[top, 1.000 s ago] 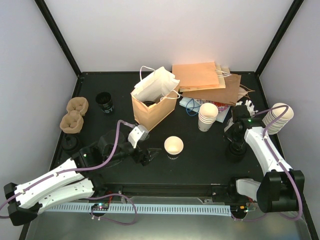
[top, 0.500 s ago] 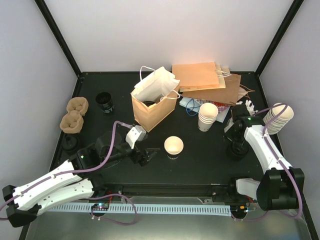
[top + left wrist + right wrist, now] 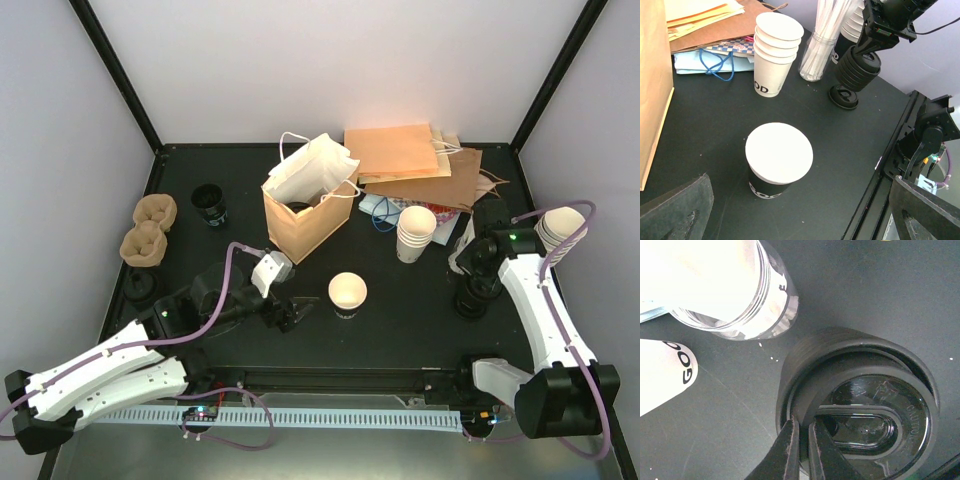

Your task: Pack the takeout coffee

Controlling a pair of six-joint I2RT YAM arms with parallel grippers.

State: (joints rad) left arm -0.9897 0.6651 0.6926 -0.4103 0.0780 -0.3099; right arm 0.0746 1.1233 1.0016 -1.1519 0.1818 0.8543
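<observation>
**Right arm pinches several lids off the stack while the coffee cup waits uncovered**

The right gripper (image 3: 803,424) stands over the lid stack (image 3: 856,70) at the right side of the table. Its two fingers are clamped on the rim of the top lid (image 3: 875,415), one finger inside the raised edge and one outside. Gripping by the rim has lifted several nested lids together, leaving one on the table.

The coffee cup (image 3: 779,152) stands upright in the middle of the table, well apart from the lid stack and with no lid on. It looks like it needs one before it can be packed. The left gripper (image 3: 285,315) hangs well above the table, just beside the cup on its left. Its jaws are spread wide and hold nothing, probably ready to steady or take the cup. The brown paper bag (image 3: 305,220) stands open behind the cup, a likely place for the packed coffee. The carrier trays (image 3: 148,230) lie at the far left.

A second ago the right fingers were a little apart around the lid's rim; now they have pinched shut on it. The right forearm has also swung up. The left gripper has drawn back slightly from the cup. The cup, bag and stacked white cups (image 3: 774,55) have not moved.
</observation>
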